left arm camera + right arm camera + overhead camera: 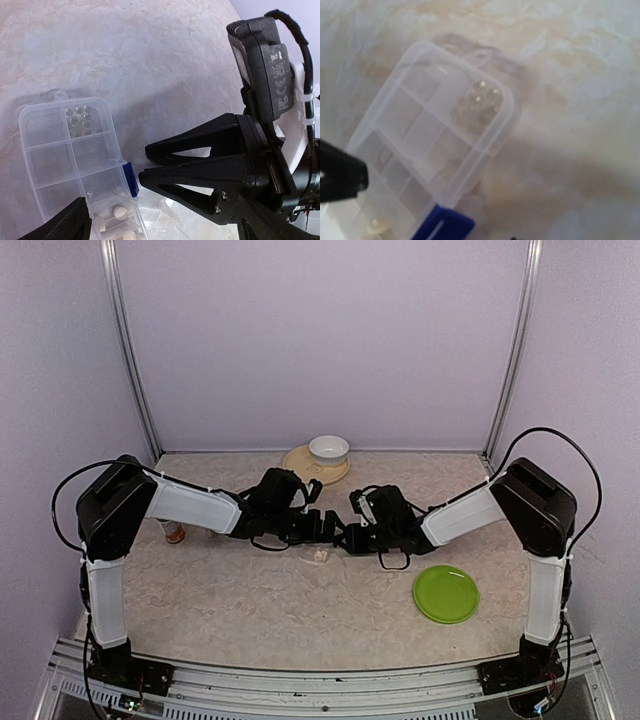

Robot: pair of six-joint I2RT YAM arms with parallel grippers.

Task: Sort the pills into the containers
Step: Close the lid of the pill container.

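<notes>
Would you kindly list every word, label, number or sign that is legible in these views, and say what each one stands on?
"CE": a mark printed sideways on the black module at the other arm's wrist, in the left wrist view.
Fine print and small symbols beside that mark: too small to read.
Small orange-and-white object by the left arm: any label is too small to read.
Clear pill box: no lettering visible.
</notes>
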